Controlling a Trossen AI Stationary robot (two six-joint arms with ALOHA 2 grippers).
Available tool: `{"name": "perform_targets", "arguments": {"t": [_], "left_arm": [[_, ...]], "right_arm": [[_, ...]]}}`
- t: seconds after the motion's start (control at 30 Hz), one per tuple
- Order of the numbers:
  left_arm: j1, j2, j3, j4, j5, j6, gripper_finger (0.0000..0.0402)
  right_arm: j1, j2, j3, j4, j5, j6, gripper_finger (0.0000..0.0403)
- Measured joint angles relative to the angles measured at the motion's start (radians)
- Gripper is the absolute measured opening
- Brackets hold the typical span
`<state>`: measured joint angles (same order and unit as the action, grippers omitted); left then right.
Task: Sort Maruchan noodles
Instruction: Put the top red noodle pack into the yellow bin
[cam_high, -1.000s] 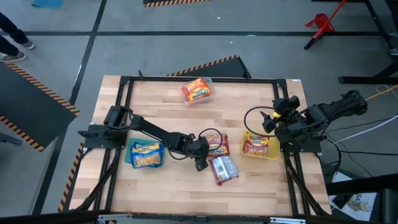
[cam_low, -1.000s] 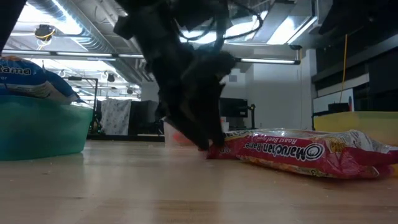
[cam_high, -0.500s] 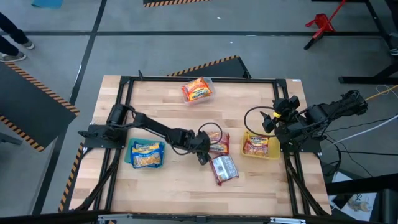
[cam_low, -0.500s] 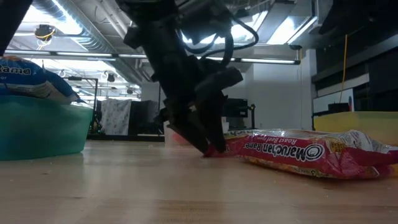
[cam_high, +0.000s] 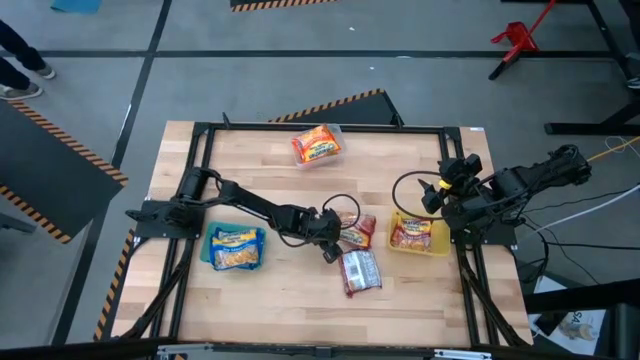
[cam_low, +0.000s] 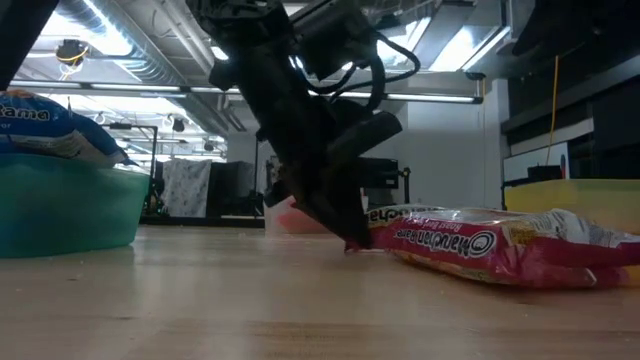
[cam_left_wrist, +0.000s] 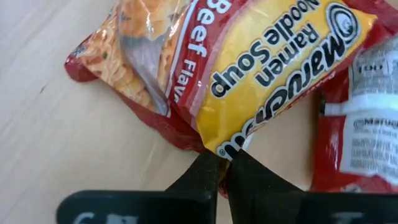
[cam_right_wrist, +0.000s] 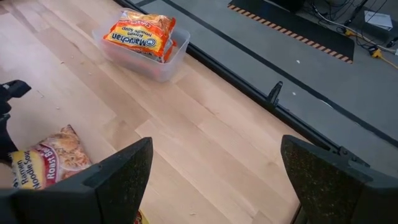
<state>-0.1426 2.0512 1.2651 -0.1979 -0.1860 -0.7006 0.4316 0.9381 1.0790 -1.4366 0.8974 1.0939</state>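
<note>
High view: five Maruchan packets show on the wooden table (cam_high: 420, 165). An orange-red packet (cam_high: 317, 145) lies in a clear bin (cam_high: 336, 131) at the far edge. A blue-and-yellow packet (cam_high: 235, 247) fills a teal bin (cam_high: 212, 262) on the left. A red-and-yellow packet (cam_high: 411, 232) sits in a yellow bin (cam_high: 392, 243) on the right. Two loose packets lie mid-table: a beef-flavor packet (cam_high: 356, 231) and, just beside it toward the near edge, a dark red-and-white packet (cam_high: 360, 271), printed back up. The left gripper (cam_high: 329, 243) reaches to the beef packet's corner; its cable loop covers part of the packet. The right gripper (cam_high: 447, 182) waits folded at the right edge, above the yellow bin.

Low view: the left arm comes down with its fingertips on the table against the end of the dark red packet (cam_low: 480, 246), whose "Maruchan Ramen" print reads upside down. The teal bin (cam_low: 65, 205) stands at the left, the blue packet (cam_low: 50, 125) cut off at the frame edge. The beef packet is mostly hidden behind the dark red packet.

Left wrist view: the beef packet (cam_left_wrist: 249, 68) is crinkly, with a yellow label and a clear window showing noodles. The left gripper's fingers (cam_left_wrist: 205, 177) are pinched together on its lower edge. The dark red-and-white packet (cam_left_wrist: 364, 118) is cut off at the side.

Right wrist view: the right gripper's fingers (cam_right_wrist: 121, 174) stand wide apart, holding nothing, over the table. Beyond are the clear bin (cam_right_wrist: 149, 59) with its orange-red packet (cam_right_wrist: 140, 34) and part of the beef packet (cam_right_wrist: 53, 155).
</note>
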Motion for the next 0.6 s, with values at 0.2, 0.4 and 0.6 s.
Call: {"name": "perform_targets", "arguments": {"t": [0.2, 0.4, 0.6], "left_arm": [[-0.003, -0.066, -0.004, -0.021, -0.023, -0.003, 0.0004], [-0.001, -0.115, 0.007, -0.015, -0.102, 0.0, 0.0003], [-0.001, -0.116, 0.071, -0.013, -0.149, 0.066, 0.0003]], "right_arm": [[0.0, 0.0, 0.0, 0.006, 0.001, 0.0, 0.034], [0.0, 0.0, 0.0, 0.008, 0.012, 0.0, 0.034], [0.0, 0.0, 0.0, 0.008, 0.035, 0.0, 0.034]]}}
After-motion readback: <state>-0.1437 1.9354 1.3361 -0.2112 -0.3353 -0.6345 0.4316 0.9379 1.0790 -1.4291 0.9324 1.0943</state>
